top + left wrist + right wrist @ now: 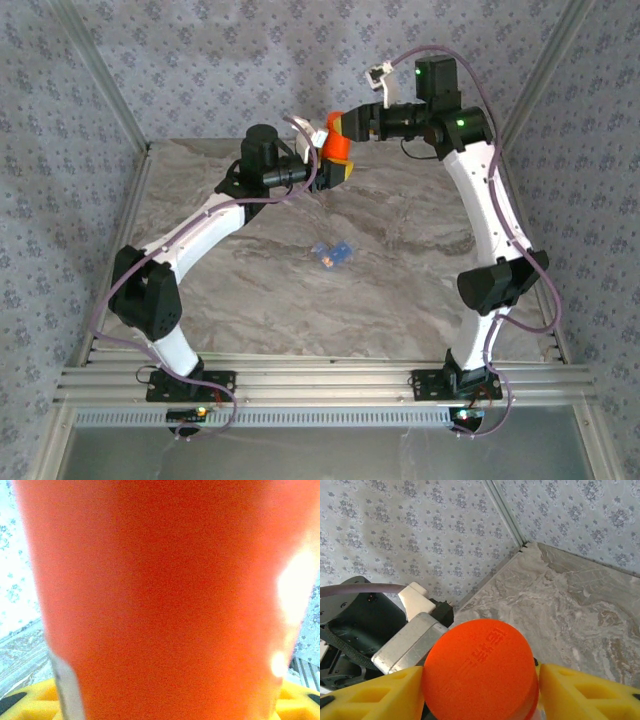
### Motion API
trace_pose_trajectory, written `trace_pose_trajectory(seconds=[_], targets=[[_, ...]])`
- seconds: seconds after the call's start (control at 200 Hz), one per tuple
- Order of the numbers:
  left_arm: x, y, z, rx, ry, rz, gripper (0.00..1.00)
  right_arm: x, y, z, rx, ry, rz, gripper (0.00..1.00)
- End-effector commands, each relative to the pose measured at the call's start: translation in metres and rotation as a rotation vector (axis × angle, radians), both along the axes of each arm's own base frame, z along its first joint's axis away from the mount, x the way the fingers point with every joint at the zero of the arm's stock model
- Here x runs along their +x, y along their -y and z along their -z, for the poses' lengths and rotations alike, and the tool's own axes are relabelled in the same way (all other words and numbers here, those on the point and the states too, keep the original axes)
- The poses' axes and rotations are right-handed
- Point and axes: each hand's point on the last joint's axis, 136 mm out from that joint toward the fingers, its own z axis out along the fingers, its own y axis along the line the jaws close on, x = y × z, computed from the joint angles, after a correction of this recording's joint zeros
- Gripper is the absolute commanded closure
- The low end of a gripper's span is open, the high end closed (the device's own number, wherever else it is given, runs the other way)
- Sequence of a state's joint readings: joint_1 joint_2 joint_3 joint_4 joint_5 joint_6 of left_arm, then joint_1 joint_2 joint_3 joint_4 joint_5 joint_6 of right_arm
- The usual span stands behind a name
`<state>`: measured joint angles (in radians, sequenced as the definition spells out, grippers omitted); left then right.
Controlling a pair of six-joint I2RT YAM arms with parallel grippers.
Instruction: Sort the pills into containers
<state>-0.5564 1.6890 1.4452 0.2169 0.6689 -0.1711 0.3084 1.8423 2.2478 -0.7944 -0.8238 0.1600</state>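
Blue translucent pill box [332, 252], small strip | left tool [333, 168] holds orange bottle [338, 148] | right tool [481, 680] clasps cap [480, 660]

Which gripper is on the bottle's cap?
The right gripper: its yellow jaws press both sides of the orange cap, while the left gripper clamps the orange bottle lower down, on its body.

Orange bottle [165, 595]: hard against the left wrist lens, blurred, top and bottom cut by the edges. Label shows as a grey sliver.
Left gripper [336, 172]: jaws are mere yellow slivers at that view's bottom corners.
Right wrist: cap [480, 670] hides the bottle body. Right gripper [481, 685] fingers [375, 695] cropped at bottom edge, contact with cap unclear.
Top view: pill box [333, 252] too small to make out compartments. Orange speck [325, 262] beside it, unidentifiable.
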Motion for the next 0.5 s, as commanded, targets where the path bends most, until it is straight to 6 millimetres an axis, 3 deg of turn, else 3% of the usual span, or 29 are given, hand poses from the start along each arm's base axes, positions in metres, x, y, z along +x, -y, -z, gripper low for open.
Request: trace_pose_trajectory(seconds=[0.0,0.23,0.495], targets=[[-0.005,0.001,-0.029,-0.046,0.061,0.028,1.00,-0.003,-0.003,-0.006,0.006,0.011,-0.013,0.45],[-0.004,0.001,-0.029,-0.048,0.065,0.021,1.00,0.001,0.001,0.002,-0.005,-0.032,0.063,0.61],[0.002,-0.001,-0.033,-0.049,0.093,-0.020,1.00,0.000,0.001,0.037,-0.065,-0.137,0.394,0.61]])
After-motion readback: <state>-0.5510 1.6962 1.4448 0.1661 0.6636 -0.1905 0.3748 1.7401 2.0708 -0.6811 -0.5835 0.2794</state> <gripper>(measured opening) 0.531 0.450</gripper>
